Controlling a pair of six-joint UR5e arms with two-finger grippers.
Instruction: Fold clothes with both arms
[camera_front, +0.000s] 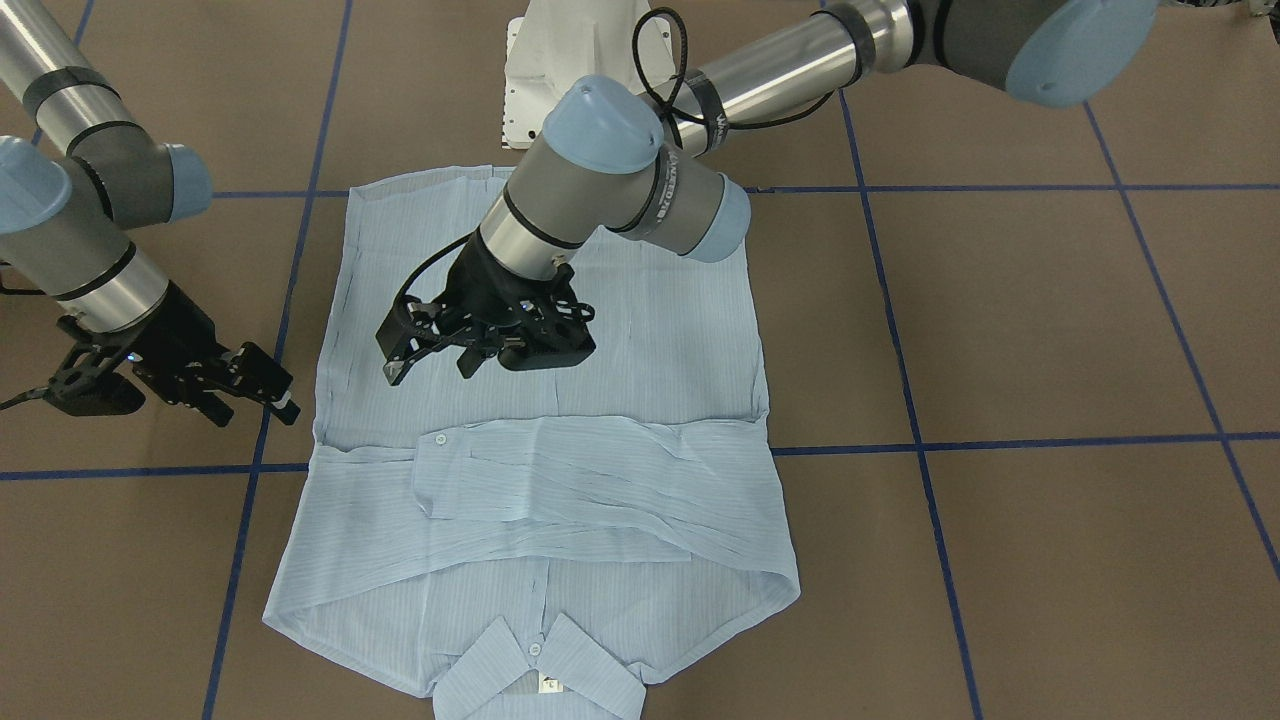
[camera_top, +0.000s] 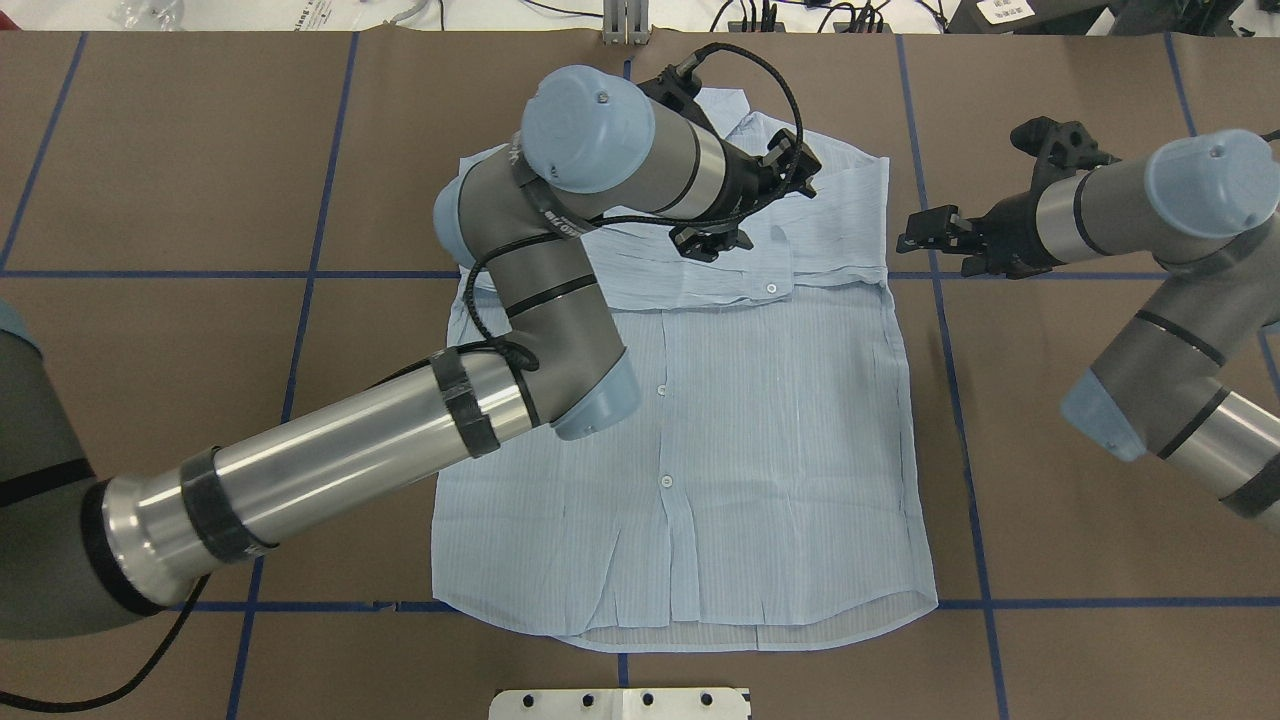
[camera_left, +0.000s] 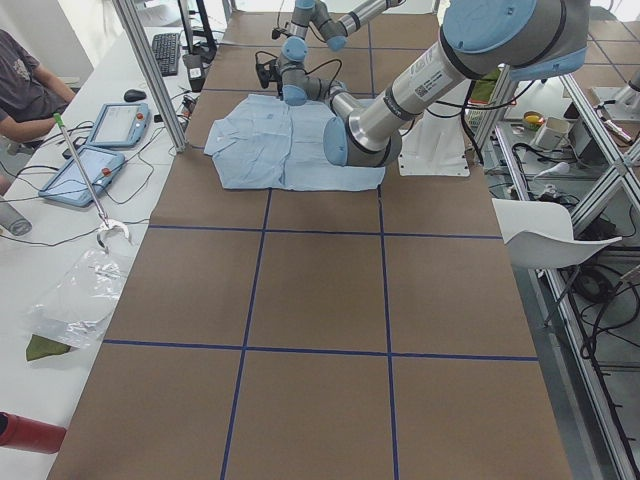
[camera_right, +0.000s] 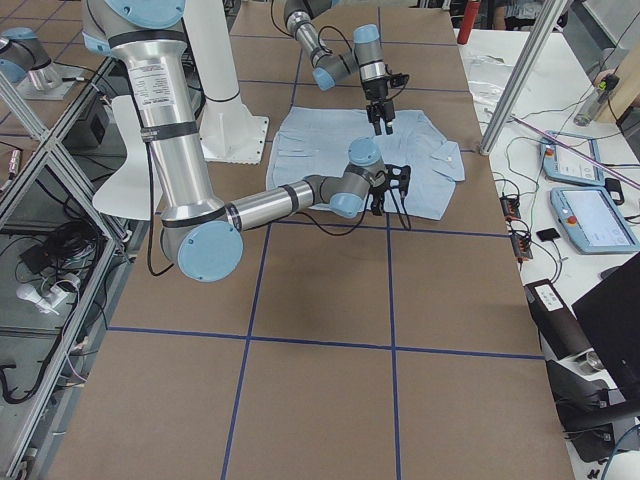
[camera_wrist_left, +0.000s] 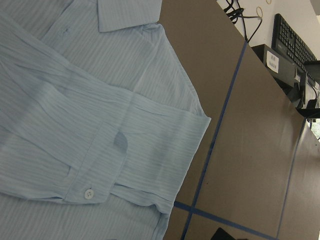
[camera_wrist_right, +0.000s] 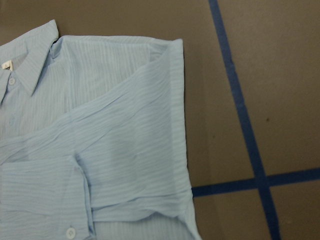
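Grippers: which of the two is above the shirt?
The left gripper, with its jaws open, is above the middle of the shirt. The right gripper is off the cloth, over the brown table beside the shirt's edge.

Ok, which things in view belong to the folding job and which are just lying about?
Job: shirt, left end effector, right end effector, both open and empty.
Lying about: keyboard, tablet, plastic bag, white chair.
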